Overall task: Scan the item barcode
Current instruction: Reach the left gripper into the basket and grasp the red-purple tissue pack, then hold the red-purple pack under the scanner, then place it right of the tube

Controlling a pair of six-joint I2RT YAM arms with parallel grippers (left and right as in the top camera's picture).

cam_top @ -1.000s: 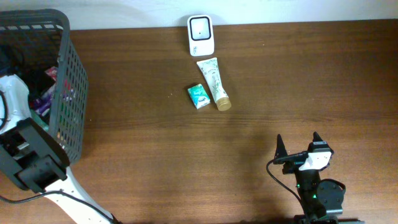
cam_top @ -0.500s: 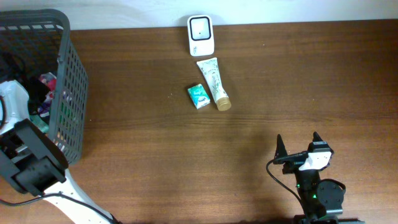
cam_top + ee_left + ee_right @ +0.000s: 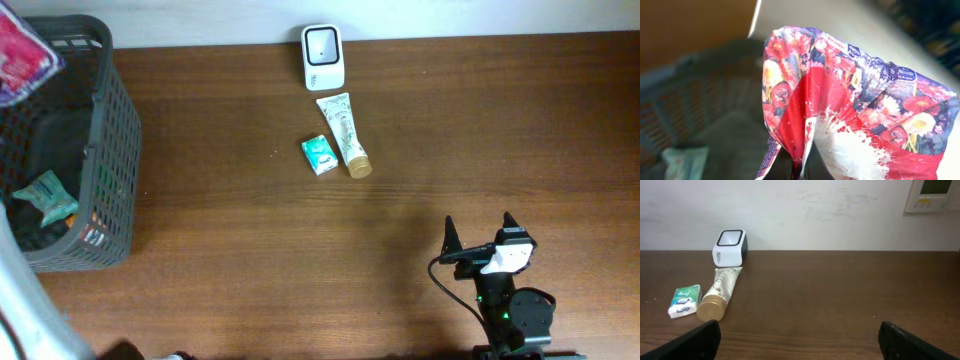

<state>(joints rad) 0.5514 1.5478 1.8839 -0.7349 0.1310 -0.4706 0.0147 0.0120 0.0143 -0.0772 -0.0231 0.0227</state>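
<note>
**hold the pouch firm and find its barcode before the scanner**

the glossy red and white floral plastic pouch (image 3: 840,115) hangs above the dark grey plastic mesh basket (image 3: 110,150) at the table's far left, and shows in the overhead view only as a pink blur at the top corner. the left gripper (image 3: 797,170) is clamped tight on 1 crumpled edge of it, so the film bunches and the rest flares loose. no barcode shows on the side in view; it probably sits on a hidden face. the step is best done by carrying the pouch clear over the basket rim, then turning the wrist so a flat printed panel faces the small white barcode scanner (image 3: 323,57) by the back wall. the pinch looks narrow, so quick swings could let it slip. a cream squeeze tube with a gold cap (image 3: 345,133) and a small green packet (image 3: 319,154) lie just in front of the scanner, so approach from above. the right gripper (image 3: 480,225) rests spread wide and empty, well apart.
</note>
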